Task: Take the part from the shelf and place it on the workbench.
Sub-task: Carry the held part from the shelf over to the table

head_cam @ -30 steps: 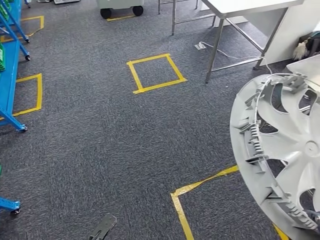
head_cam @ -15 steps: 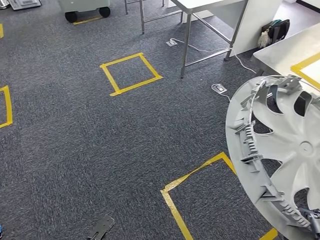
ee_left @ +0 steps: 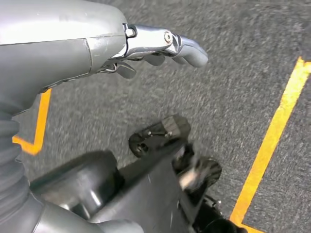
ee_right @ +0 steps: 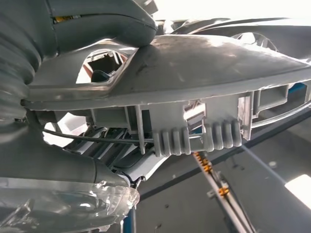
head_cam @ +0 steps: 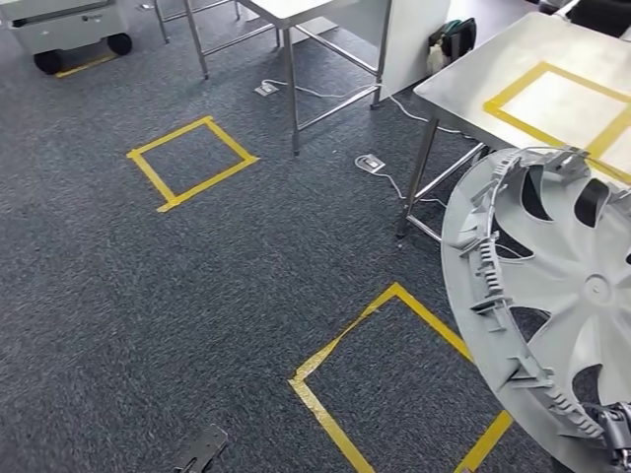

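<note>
Head view shows us carrying the part (head_cam: 565, 305), a large grey wheel cover, at our right side, tilted with its ribbed back toward us and its far rim overlapping the near edge of the workbench (head_cam: 476, 74) in the picture; we cannot tell how high it rides above that top. Our right hand (ee_right: 73, 58) grips the part at its rim, thumb pressed on one face and fingers under the clips, as the right wrist view shows close up. Our left hand (ee_left: 161, 46) hangs over the carpet (head_cam: 149, 296) with fingers together and slightly curled, holding nothing. We judge the main risk to be the wide disc striking the bench edge or the bench leg (head_cam: 417, 182) as we close in, since one-sided rim hold leaves the far rim free to swing and could lever the part out of our fingers. A cable and floor socket (head_cam: 370, 163) lie near that leg and could catch a foot. Open room lies to our left across the carpet and the yellow tape square (head_cam: 394, 374), and the taped rectangle (head_cam: 550, 99) on the bench top looks bare for setting down.
</note>
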